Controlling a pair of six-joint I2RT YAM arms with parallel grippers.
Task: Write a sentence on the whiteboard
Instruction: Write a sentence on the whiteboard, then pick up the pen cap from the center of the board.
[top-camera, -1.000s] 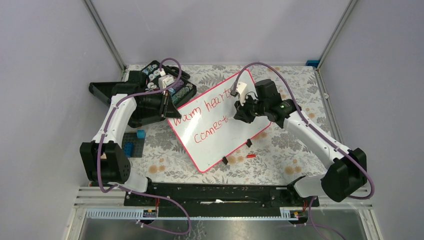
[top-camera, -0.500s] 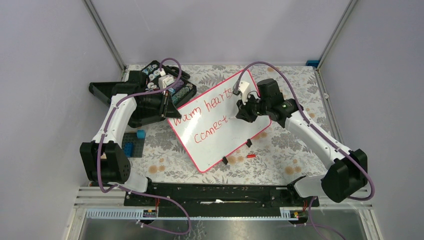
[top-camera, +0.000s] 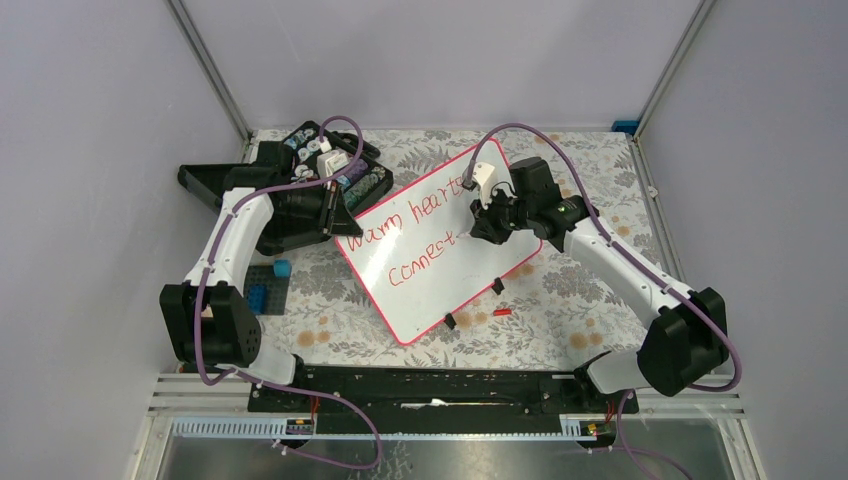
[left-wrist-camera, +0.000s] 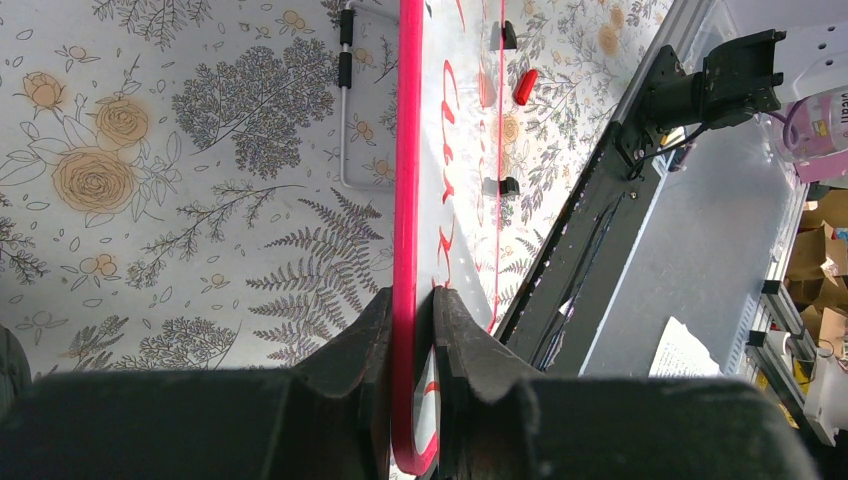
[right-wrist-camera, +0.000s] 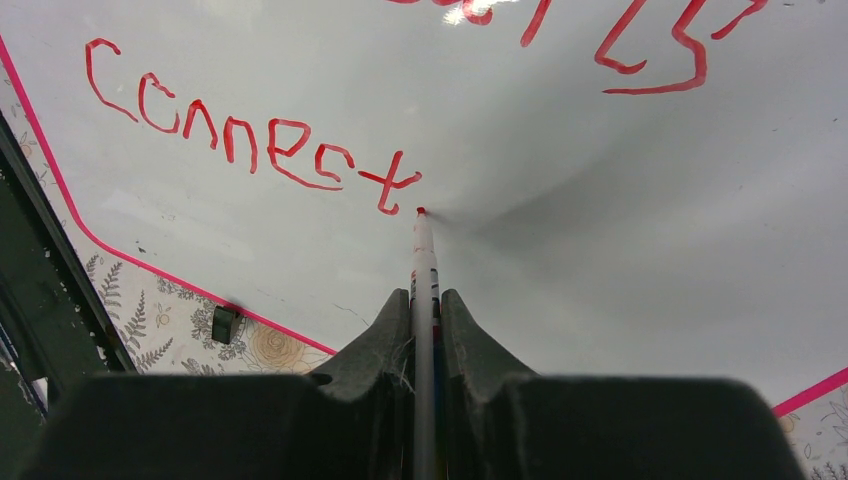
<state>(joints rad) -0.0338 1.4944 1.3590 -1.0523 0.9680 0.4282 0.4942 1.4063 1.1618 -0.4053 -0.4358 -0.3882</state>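
Right hand (right-wrist-camera: 424, 296), clenched on the marker (right-wrist-camera: 424, 255), has edged back left, tip just past the final "t" of the sentence (right-wrist-camera: 262, 140). Left hand (left-wrist-camera: 412, 300) pinches the whiteboard (top-camera: 440, 295) by its far-left rim. Writing looks nearly finished.

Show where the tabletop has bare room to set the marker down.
Bare cloth lies between the whiteboard's near corner and the base rail, and far right beyond the right arm. Crowded at left: black case, blue blocks.

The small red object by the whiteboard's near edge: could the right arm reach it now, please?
Probably yes: the small red object lies in the open near that arm. Grasping looks unlikely, though: the right end effector is shut on the marker.
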